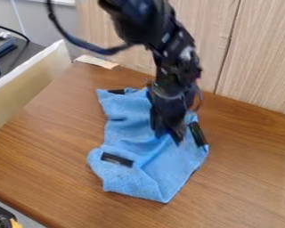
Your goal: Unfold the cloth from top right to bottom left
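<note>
A pale board (32, 87) borders the brown bench (43, 147) at left; at centre, a rumpled blue cloth (130, 178) lies partly folded on the bench, beneath a black gripper (170, 138) whose fingers are closed on the cloth's right half.

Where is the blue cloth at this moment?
In the camera view, the blue cloth lies near the middle of the picture on the brown table, under the black pincer and in front of the wood-grain panel.
</note>
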Controlling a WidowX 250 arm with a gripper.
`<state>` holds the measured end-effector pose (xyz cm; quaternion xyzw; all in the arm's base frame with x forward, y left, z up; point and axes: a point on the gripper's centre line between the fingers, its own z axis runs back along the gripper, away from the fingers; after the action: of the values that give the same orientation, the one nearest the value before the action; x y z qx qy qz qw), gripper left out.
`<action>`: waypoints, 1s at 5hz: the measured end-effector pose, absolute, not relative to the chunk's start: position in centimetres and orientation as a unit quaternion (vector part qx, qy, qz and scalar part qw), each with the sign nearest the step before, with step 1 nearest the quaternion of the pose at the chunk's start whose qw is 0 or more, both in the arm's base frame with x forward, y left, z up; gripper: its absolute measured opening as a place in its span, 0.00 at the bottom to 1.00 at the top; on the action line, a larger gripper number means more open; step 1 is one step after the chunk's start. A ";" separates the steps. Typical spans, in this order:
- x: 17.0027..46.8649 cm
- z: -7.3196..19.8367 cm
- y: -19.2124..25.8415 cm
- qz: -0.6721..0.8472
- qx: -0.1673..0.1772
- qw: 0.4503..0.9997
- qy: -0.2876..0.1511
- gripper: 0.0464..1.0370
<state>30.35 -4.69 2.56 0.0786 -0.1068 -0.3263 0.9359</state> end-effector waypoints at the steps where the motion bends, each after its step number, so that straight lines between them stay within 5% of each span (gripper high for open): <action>1: 29.9 4.6 -2.7 -0.296 0.091 0.942 -0.125 0.03; 3: 28.0 6.9 5.2 -0.160 0.114 0.971 -0.140 0.03; 5: 22.5 8.2 11.0 -0.020 0.154 0.980 -0.126 0.03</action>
<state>22.48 11.01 8.22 0.1536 -0.1263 -0.0201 0.9798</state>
